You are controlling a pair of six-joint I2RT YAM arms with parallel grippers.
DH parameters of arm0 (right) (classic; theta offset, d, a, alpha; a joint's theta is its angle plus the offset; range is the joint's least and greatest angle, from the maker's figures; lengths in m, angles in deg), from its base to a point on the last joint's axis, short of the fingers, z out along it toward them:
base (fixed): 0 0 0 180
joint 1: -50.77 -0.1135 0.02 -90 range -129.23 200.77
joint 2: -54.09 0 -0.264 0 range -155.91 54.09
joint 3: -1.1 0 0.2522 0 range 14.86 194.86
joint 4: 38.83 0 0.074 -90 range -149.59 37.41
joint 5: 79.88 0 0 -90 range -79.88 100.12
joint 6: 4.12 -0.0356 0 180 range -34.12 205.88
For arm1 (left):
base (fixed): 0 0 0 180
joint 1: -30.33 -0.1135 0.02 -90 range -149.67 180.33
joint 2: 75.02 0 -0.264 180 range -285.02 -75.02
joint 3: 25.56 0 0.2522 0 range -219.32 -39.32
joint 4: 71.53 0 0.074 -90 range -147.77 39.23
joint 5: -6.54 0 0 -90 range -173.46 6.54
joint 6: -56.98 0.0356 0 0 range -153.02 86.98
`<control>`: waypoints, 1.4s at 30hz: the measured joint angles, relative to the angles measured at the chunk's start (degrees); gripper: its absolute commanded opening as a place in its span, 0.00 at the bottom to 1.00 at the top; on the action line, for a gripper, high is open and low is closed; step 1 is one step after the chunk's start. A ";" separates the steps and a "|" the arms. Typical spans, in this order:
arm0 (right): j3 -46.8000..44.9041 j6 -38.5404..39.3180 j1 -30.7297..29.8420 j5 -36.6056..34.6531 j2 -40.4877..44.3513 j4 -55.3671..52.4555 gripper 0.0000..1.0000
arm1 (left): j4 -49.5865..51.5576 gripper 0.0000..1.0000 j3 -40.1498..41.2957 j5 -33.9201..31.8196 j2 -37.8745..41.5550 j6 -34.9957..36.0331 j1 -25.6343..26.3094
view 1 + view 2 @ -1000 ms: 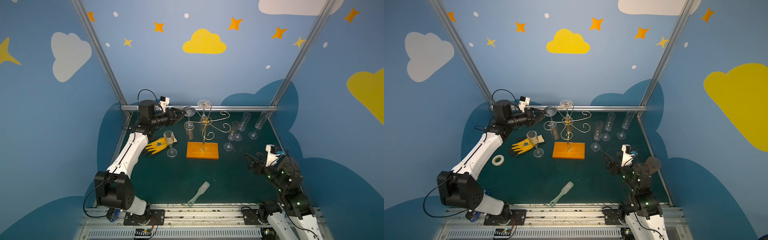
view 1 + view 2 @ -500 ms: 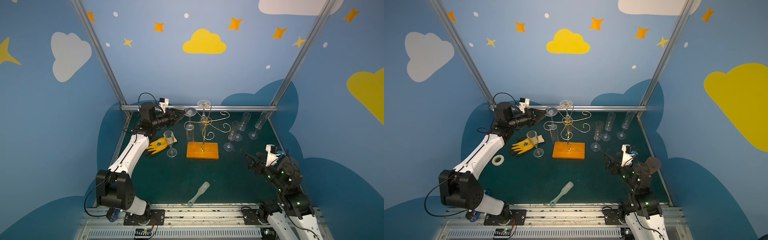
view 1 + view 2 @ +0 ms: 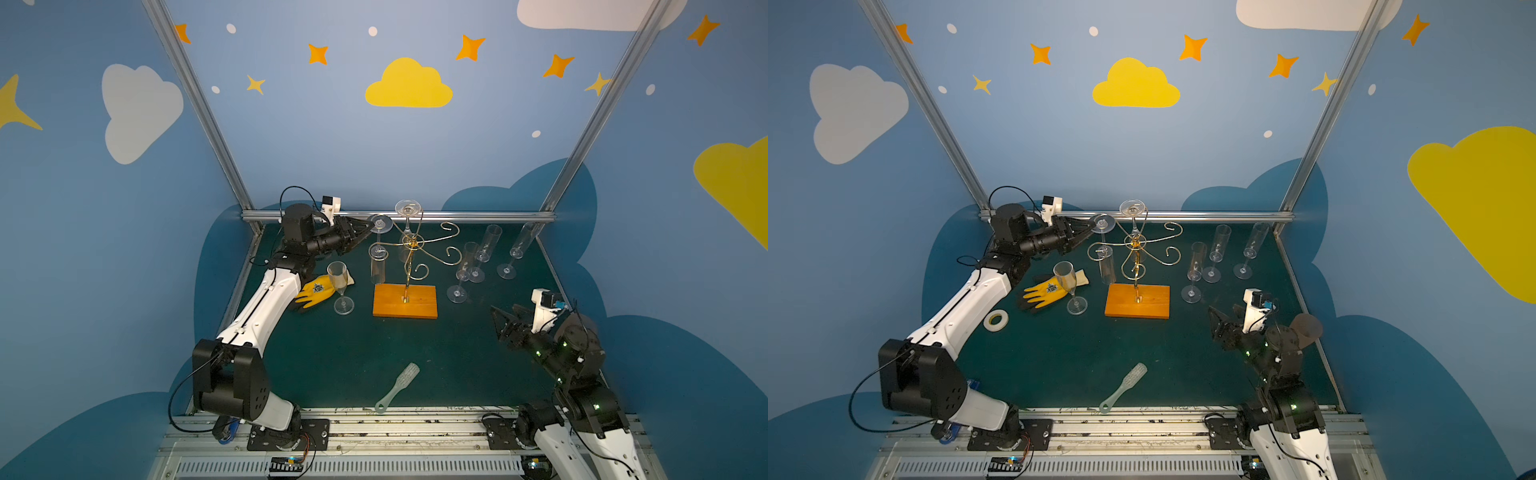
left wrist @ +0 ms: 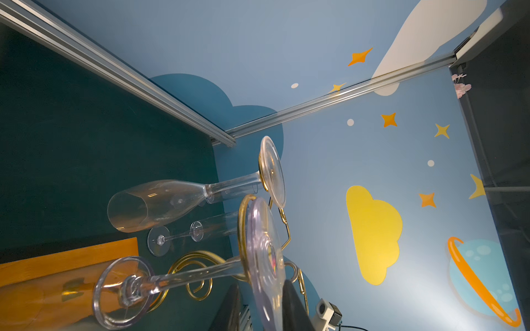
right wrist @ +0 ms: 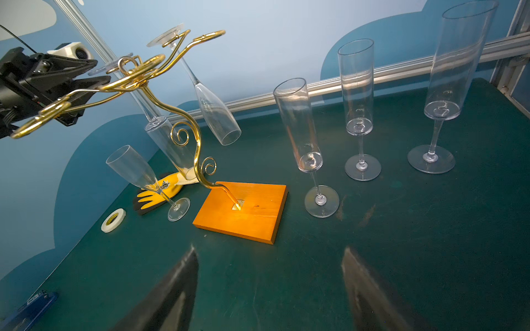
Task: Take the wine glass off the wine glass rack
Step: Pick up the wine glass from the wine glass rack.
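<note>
Left gripper [image 3: 366, 227] nearest: jaws straddle the foot of the wine glass [image 3: 377, 268] hanging bowl-down on the wine glass rack [image 3: 405, 302], clamp unclear; right gripper [image 3: 506, 311] gaping empty, well apart.

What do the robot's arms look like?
The left arm and right arm both have white shells with chunky black joints. Thin black cables loop around them. The left end effector and right end effector have black pointed fingers and a white camera block. Tiny green lights glow on the right arm.

overhead and wrist views share wine glass rack [image 3: 405, 301].
</note>
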 measured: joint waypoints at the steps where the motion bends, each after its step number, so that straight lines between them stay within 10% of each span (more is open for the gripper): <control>1: 0.00 0.02 0.00 0.00 0.00 0.00 0.78 | 0.00 0.24 0.02 0.00 0.00 -0.20 0.04; 17: 0.26 0.00 0.00 0.02 -0.04 -0.13 0.78 | -0.57 0.03 0.02 -0.26 0.46 -1.51 0.15; 42: 0.63 0.07 -0.07 -0.13 -0.83 -0.39 0.78 | -7.85 0.03 -2.32 -4.26 0.33 -10.58 0.63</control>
